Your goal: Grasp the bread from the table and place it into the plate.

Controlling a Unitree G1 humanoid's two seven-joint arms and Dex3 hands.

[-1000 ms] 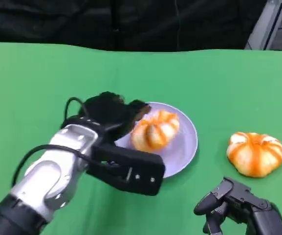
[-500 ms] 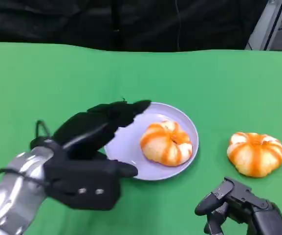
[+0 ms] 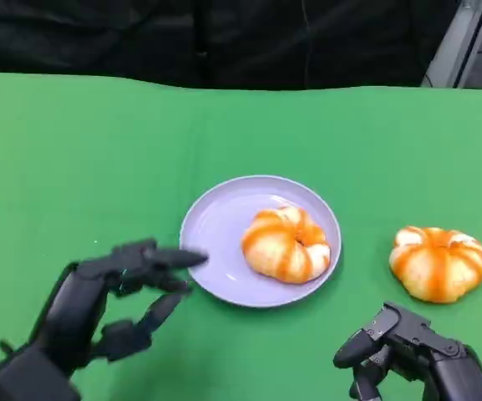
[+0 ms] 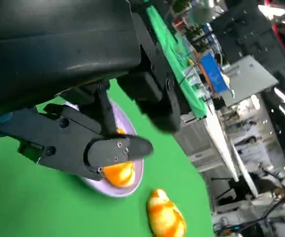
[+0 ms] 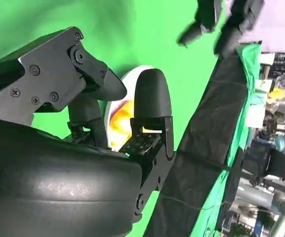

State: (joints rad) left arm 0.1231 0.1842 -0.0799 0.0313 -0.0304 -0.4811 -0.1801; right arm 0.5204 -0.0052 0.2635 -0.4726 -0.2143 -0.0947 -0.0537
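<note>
An orange-and-white striped bread (image 3: 286,244) lies in the lavender plate (image 3: 215,234) at the middle of the green table; both also appear in the left wrist view as the bread (image 4: 118,174) on the plate (image 4: 127,185). A second, similar bread (image 3: 438,262) sits on the cloth to the right of the plate, also seen as the bread (image 4: 166,217). My left hand (image 3: 98,305) hovers at the lower left, just left of the plate, fingers apart and holding nothing. My right hand (image 3: 412,351) rests low at the lower right, below the second bread, fingers nearly closed and empty.
The green cloth (image 3: 73,150) stretches wide around the plate, ending at a black curtain (image 3: 224,38) along the far edge. A metal frame (image 3: 466,42) stands at the far right corner.
My left hand has let go of the bread in the plate and pulled back toward me, from over the plate to its lower left. The right hand has stayed put.
</note>
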